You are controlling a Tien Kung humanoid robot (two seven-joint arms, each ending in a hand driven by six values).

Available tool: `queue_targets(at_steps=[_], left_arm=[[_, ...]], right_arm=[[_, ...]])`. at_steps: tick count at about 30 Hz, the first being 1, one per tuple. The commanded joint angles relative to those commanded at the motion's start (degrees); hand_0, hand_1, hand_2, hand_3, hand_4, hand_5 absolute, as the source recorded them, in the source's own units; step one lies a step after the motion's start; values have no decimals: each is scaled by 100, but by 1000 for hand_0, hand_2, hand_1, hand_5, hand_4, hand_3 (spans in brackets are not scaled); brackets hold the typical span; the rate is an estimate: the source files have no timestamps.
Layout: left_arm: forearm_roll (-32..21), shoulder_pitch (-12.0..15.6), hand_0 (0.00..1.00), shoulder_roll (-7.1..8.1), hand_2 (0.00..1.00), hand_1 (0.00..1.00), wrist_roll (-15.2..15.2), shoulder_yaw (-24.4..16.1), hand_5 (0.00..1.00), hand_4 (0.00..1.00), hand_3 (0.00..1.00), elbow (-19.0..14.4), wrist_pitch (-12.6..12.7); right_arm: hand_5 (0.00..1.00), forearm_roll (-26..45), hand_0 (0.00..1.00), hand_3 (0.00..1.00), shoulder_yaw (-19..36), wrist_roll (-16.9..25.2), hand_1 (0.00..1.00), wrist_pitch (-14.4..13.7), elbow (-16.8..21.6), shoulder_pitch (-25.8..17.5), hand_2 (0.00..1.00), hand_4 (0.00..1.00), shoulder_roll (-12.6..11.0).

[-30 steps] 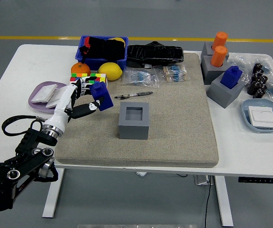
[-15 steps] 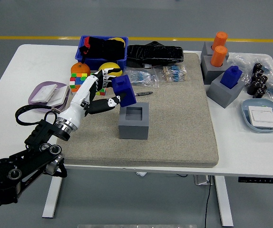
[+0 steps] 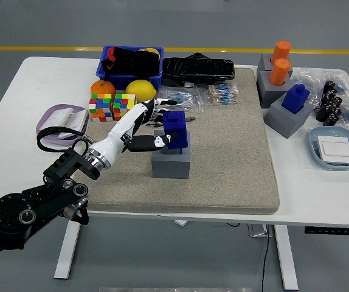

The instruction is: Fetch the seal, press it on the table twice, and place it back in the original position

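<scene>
1. One black arm (image 3: 34, 207) enters from the lower left and reaches forward over the tabletop (image 3: 320, 188); no second arm is in view.
2. Left hand (image 3: 139, 129), white with black joints: its fingers (image 3: 143, 113) are closed around the blue seal (image 3: 176, 130), thumb on the near side.
3. Blue seal: held upright, its lower end at the square opening of the grey holder block (image 3: 171, 159); whether it is fully seated cannot be told.
4. Grey holder block: stands on the beige mat (image 3: 235, 164), left of the mat's centre.
5. Left side: a lilac dish (image 3: 51, 125) with white pieces, two colour cubes (image 3: 112, 107), an orange (image 3: 103, 87) and a lemon (image 3: 140, 89).
6. Right side: a blue-grey dish (image 3: 335, 149), a second blue seal (image 3: 296, 97) in its grey holder, and two orange cylinders (image 3: 279, 63) in grey blocks.
7. Far edge: a blue bin (image 3: 132, 66) and a black pouch (image 3: 199, 70).
</scene>
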Motion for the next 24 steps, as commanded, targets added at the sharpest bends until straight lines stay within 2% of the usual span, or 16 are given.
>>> queue_targets(at_steps=[12, 24], left_arm=[[-121, -296, 650, 18, 562, 583, 9, 321, 2, 634, 807, 258, -11], [-162, -296, 651, 6, 562, 583, 12, 380, 2, 633, 807, 352, -19]], right_arm=[[442, 31, 786, 620, -29, 2, 686, 5, 0, 20, 669, 807, -15], [442, 26, 786, 620, -11, 3, 686, 0, 0, 15, 666, 808, -13]])
